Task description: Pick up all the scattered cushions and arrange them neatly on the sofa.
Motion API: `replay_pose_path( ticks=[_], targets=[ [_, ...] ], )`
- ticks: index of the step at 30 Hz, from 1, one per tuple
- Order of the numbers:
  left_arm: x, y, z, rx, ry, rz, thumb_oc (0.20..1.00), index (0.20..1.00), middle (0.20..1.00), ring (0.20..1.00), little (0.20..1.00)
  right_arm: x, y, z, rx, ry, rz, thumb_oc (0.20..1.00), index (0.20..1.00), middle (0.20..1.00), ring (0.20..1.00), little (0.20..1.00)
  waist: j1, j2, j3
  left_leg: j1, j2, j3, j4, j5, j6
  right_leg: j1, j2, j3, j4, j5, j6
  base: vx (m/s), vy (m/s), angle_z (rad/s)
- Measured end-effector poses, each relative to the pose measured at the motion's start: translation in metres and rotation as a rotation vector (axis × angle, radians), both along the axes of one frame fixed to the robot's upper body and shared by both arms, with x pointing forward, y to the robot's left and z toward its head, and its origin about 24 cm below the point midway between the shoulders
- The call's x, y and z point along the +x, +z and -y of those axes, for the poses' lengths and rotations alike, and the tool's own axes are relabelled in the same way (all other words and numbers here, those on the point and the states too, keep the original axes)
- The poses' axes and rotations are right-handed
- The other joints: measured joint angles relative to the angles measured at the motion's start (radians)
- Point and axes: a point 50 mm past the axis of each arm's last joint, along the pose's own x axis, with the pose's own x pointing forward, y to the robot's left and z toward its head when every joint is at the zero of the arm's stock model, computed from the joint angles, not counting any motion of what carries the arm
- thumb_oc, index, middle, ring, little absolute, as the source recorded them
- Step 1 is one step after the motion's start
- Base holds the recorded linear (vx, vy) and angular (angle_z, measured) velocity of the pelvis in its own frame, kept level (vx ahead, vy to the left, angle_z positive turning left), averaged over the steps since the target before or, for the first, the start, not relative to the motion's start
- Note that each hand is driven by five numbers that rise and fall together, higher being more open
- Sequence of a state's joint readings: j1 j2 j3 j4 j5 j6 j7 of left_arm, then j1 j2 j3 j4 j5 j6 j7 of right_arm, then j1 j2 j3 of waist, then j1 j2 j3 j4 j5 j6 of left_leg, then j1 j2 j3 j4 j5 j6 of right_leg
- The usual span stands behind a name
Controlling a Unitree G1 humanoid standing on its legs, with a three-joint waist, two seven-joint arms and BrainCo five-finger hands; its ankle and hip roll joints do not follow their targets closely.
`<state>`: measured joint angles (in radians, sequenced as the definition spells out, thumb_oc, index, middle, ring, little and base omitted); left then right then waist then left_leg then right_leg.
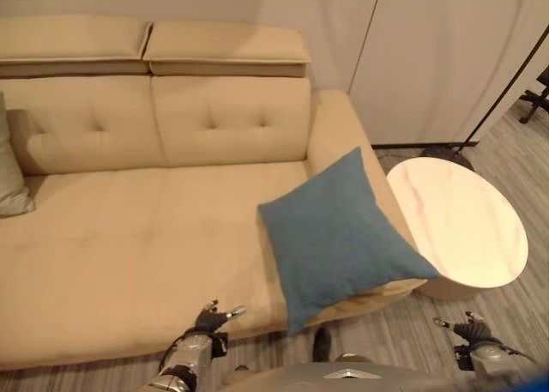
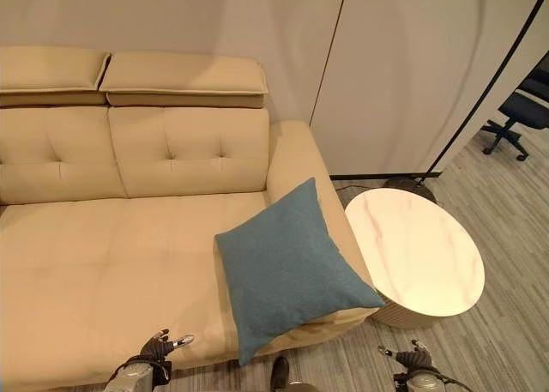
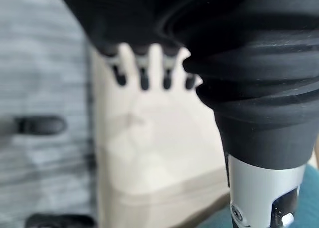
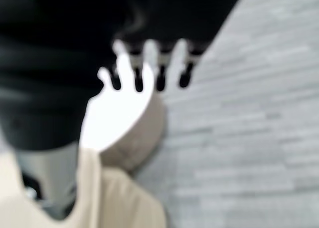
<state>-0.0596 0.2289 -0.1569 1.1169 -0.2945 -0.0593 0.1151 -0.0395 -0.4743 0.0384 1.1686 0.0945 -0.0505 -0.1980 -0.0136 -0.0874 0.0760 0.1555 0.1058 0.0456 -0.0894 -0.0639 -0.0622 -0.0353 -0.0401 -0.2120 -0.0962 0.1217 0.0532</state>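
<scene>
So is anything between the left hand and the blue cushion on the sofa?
Nothing visible. The left hand hovers at the sofa's front edge, fingers relaxed and holding nothing, with bare seat between it and the blue cushion. The cushion leans by the armrest, one corner overhanging the front. The right hand hangs over the floor near the round table.

At nine o'clock in the left eye view a pale grey cushion (image 1: 10, 173) is cut off by the picture's edge, so that just a strip of it shows against the sofa (image 1: 129, 238), whose own left end runs out of the picture too. At two o'clock in the right eye view an office chair (image 2: 525, 111) is cut by the edge. In both wrist views the dark ribbed cover hides most of each hand: the left hand (image 3: 144, 73) and right hand (image 4: 149, 73) show short blurred fingertips, and the round table (image 4: 119, 118) beyond the right hand is a bright blur.
</scene>
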Motion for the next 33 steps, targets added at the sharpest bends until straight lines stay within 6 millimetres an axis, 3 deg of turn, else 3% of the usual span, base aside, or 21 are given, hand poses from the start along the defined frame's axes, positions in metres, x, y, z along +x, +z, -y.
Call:
replay_pose_path(
  ticks=[2,5,8,9,11,16,18,21,22,27,28,31,33],
  targets=[
    [0.003,0.003,-0.003,0.007,-0.004,0.02,1.0,1.0,1.0,1.0,1.0,0.009,0.01,0.008,-0.025,0.01,0.044,1.0,1.0,1.0,1.0,1.0,-0.001,-0.002,0.0,-0.003,-0.002,0.006,-0.002,0.0,0.0,-0.008,-0.001,0.004,0.0,0.004,0.006,0.0,0.021,-0.12],
    [0.014,0.013,-0.007,0.009,-0.01,0.096,1.0,1.0,1.0,1.0,1.0,0.044,0.055,0.034,-0.13,0.053,0.243,1.0,1.0,1.0,1.0,1.0,-0.01,0.001,0.0,-0.02,-0.011,0.006,-0.002,0.007,0.003,-0.026,-0.008,0.006,-0.001,0.013,0.011,0.0,0.009,-0.02],
    [0.016,0.015,-0.004,-0.014,0.011,0.125,1.0,1.0,1.0,1.0,1.0,0.067,0.082,0.039,-0.181,0.111,0.358,1.0,1.0,1.0,1.0,1.0,-0.011,0.003,0.002,-0.021,-0.012,0.005,-0.002,0.008,0.005,-0.026,-0.01,0.006,-0.001,0.013,0.01,-0.01,0.008,0.02],
    [0.019,0.017,-0.003,-0.025,0.02,0.146,1.0,1.0,1.0,1.0,1.0,0.082,0.099,0.038,-0.205,0.143,0.433,1.0,1.0,1.0,1.0,1.0,-0.006,0.004,0.005,-0.027,-0.015,0.003,-0.002,0.011,0.006,-0.031,-0.013,0.006,-0.001,0.015,0.01,-0.04,0.016,0.07],
    [0.023,0.019,-0.001,-0.039,0.037,0.168,1.0,1.0,1.0,1.0,1.0,0.092,0.11,0.037,-0.22,0.16,0.485,1.0,1.0,1.0,1.0,1.0,-0.009,0.003,0.007,-0.032,-0.017,0.002,-0.002,0.014,0.007,-0.036,-0.015,0.006,-0.001,0.017,0.008,-0.03,0.01,0.06],
    [0.033,0.025,0.007,-0.076,0.082,0.227,1.0,1.0,1.0,1.0,1.0,0.139,0.146,0.018,-0.19,0.183,0.695,1.0,1.0,1.0,1.0,1.0,0.017,0.01,0.032,-0.064,-0.022,0.0,-0.002,0.021,0.006,-0.062,-0.022,-0.005,-0.001,0.023,0.012,-0.05,-0.015,0.03],
    [0.049,0.032,0.013,-0.105,0.11,0.28,1.0,1.0,1.0,1.0,1.0,0.164,0.162,0.001,-0.141,0.213,0.78,1.0,1.0,1.0,1.0,1.0,0.022,-0.001,0.069,-0.086,-0.022,-0.006,-0.001,0.033,0.003,-0.081,-0.024,-0.015,0.0,0.033,0.01,-0.13,-0.042,0.14],
    [0.066,0.039,0.026,-0.156,0.126,0.333,1.0,1.0,1.0,1.0,1.0,0.182,0.173,-0.018,-0.085,0.243,0.851,1.0,1.0,1.0,1.0,1.0,0.034,-0.018,0.092,-0.132,-0.023,-0.027,0.006,0.046,-0.003,-0.114,-0.023,-0.025,0.004,0.047,0.0,-0.14,-0.047,0.22],
    [0.087,0.051,0.031,-0.184,0.13,0.387,1.0,1.0,1.0,1.0,1.0,0.198,0.187,-0.032,-0.052,0.277,0.91,1.0,1.0,1.0,1.0,1.0,0.037,-0.037,0.124,-0.175,-0.028,-0.038,0.008,0.062,-0.008,-0.153,-0.027,-0.035,0.004,0.054,0.001,-0.09,-0.032,0.24],
    [0.125,0.077,0.045,-0.216,0.108,0.491,1.0,1.0,1.0,1.0,1.0,0.225,0.214,-0.059,0.039,0.309,1.028,1.0,1.0,1.0,1.0,1.0,0.04,-0.058,0.195,-0.24,-0.028,-0.06,0.002,0.089,-0.017,-0.208,-0.03,-0.055,0.004,0.065,0.007,-0.05,-0.021,0.15],
    [0.133,0.083,0.05,-0.227,0.106,0.52,1.0,1.0,1.0,1.0,1.0,0.228,0.217,-0.063,0.039,0.322,1.029,1.0,1.0,1.0,1.0,1.0,0.033,-0.059,0.202,-0.24,-0.026,-0.062,0.001,0.089,-0.017,-0.208,-0.029,-0.06,0.004,0.068,0.001,-0.02,-0.034,0.01],
    [0.166,0.115,0.055,-0.206,0.063,0.625,1.0,1.0,1.0,1.0,1.0,0.249,0.249,-0.083,-0.009,0.442,1.063,1.0,1.0,1.0,1.0,1.0,0.024,-0.088,0.243,-0.281,-0.023,-0.059,0.005,0.094,-0.023,-0.25,-0.028,-0.065,0.005,0.073,-0.004,-0.01,-0.025,-0.03],
    [0.175,0.125,0.054,-0.2,0.053,0.658,1.0,1.0,1.0,1.0,1.0,0.254,0.253,-0.092,-0.005,0.483,1.063,1.0,1.0,1.0,1.0,1.0,0.026,-0.094,0.256,-0.287,-0.019,-0.059,0.003,0.094,-0.024,-0.259,-0.023,-0.063,0.005,0.075,-0.007,0.0,-0.003,-0.02]
  ],
)
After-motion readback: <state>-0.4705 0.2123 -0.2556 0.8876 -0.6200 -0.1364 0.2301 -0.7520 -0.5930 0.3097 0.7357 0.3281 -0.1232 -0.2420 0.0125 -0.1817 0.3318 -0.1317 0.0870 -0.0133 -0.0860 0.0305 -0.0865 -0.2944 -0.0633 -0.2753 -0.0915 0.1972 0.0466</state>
